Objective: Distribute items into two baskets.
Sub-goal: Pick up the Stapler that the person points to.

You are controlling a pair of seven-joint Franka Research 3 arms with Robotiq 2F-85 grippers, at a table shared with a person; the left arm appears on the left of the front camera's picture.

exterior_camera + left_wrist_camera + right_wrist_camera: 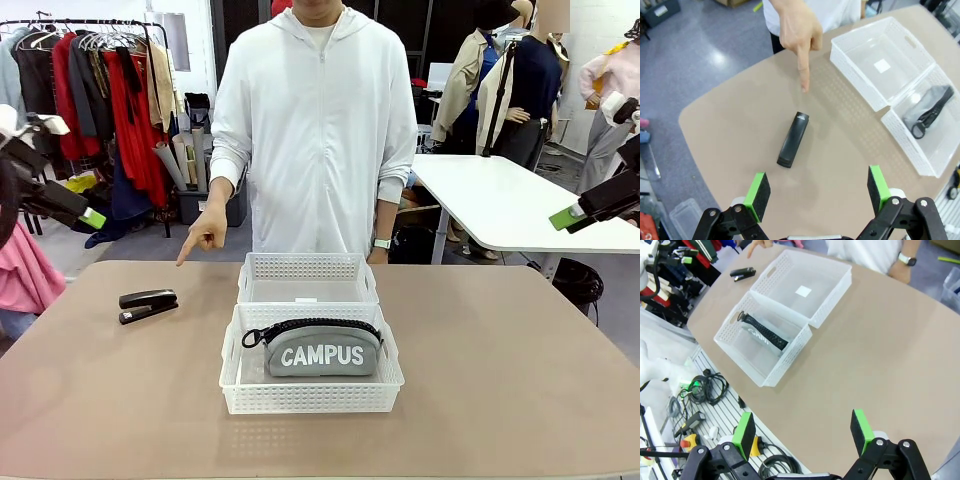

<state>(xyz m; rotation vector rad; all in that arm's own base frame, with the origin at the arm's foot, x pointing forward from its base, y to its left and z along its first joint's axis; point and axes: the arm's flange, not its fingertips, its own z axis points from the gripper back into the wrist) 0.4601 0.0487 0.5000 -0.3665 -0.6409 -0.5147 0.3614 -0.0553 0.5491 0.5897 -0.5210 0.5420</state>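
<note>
**Table stock: one item binned, one loose**

1. Left gripper (818, 190). Raised above the table's left part. Black fingers with green pads (759, 191) spread wide, nothing between them. The stapler lies below and ahead of it.

2. Right gripper (802, 431). Raised above the table's right side, well apart from the baskets. Fingers spread wide, holding nothing.

3. Table (500, 380). Tan top, rounded corners, bearing all the items listed below.

4. Near basket (312, 398). White plastic, lattice sides, clear bottom, at the middle of the table on the robot's side. Holds item 5.

5. Pouch (322, 350). Grey fabric, white "CAMPUS" lettering facing the robot, black zipper along the top with its loop to the left. Stands inside the near basket, along its far part.

6. Far basket (308, 268). Matches item 4 and is set against its far long side. A small white label (882, 65) shows on its clear bottom.

7. Stapler (148, 304). Black, closed, lying flat on the bare tabletop to the left of the baskets, outside both.

8. Person's hand (205, 235). At the far edge of the table, forefinger pointing down towards the tabletop just beyond the stapler. Whether the fingertip touches the table cannot be told.

9. Person. Standing behind the far basket in a white zip jacket, with a wristwatch (381, 243) on the other arm.

10. Clothes rail (100, 90). Far left background, hung with red and dark garments.
</note>
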